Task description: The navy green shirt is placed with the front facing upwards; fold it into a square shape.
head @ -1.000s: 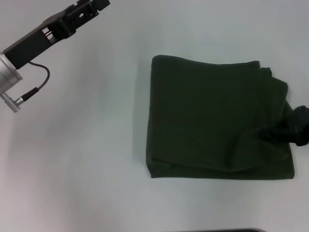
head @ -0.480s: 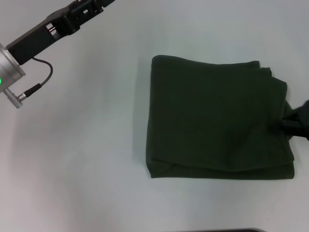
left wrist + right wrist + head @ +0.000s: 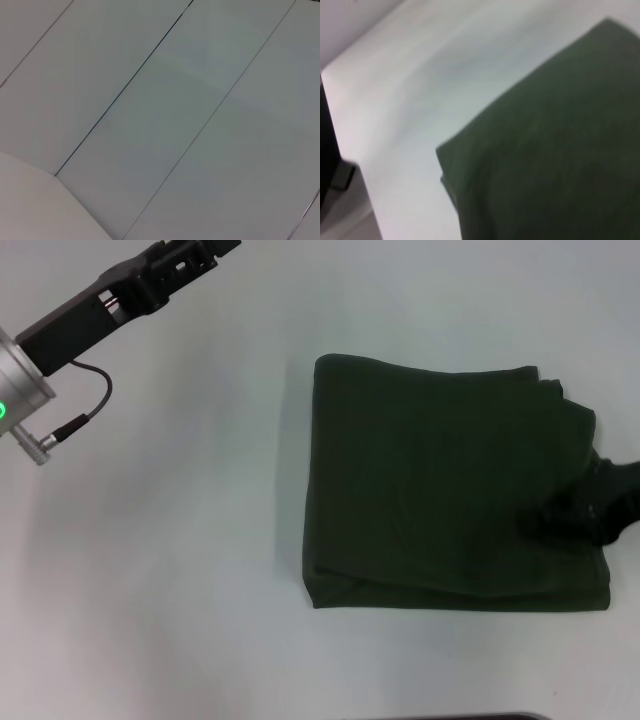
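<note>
1. My left end effector is raised at the far left corner of the bench, well apart from the cloth. I can't tell whether it's open or closed; only the arm body shows, and its wrist camera sees nothing but bare panels.

2. The shirt lies right of centre on the bench, already folded into a thick, near-square stack. Its near edge shows layered folds, and its far right corner is slightly ragged. No lettering is visible on top.

3. My right end effector sits at the shirt's right edge, low over or on the fabric. It's closed, though I can't tell if it's pinching cloth; it reads only as a dark shape against dark cloth. Its wrist camera looks across the shirt toward one corner.

4. What matters for me: the shirt lies directly under and leftward of the right end effector, far from the left one. I judge that any final tidying or release belongs to the right arm.
</note>
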### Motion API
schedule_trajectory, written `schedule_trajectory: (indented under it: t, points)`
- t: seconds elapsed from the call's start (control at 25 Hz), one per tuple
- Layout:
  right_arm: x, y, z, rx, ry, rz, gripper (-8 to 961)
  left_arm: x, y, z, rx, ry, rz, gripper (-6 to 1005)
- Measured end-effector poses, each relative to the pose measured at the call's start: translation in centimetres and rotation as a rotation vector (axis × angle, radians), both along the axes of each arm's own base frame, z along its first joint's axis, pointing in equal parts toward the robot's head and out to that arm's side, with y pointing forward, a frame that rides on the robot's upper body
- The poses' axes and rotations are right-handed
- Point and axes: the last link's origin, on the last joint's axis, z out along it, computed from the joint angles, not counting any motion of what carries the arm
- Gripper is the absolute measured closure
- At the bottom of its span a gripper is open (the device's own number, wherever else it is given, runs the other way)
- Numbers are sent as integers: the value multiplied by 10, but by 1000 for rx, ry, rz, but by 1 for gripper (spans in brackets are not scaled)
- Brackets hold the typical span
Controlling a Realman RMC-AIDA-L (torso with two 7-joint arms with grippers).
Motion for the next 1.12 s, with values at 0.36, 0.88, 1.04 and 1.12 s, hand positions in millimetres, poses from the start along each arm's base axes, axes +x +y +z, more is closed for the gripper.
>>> schedule_trajectory:
  t: [0.36,0.88,1.04,1.12]
  points:
    - [23,-27,6,-105,-75,-70,935,1,0,-1,-2,-1,-1,49]
    - [31,-22,32,126,39,-89,934,2,1,-2,-3,-2,-3,50]
    - [37,-11,36,229,53,-169,934,3,2,-1,-2,0,-7,49]
    - [40,-5,40,271,58,-225,933,3,2,-1,-3,2,-9,49]
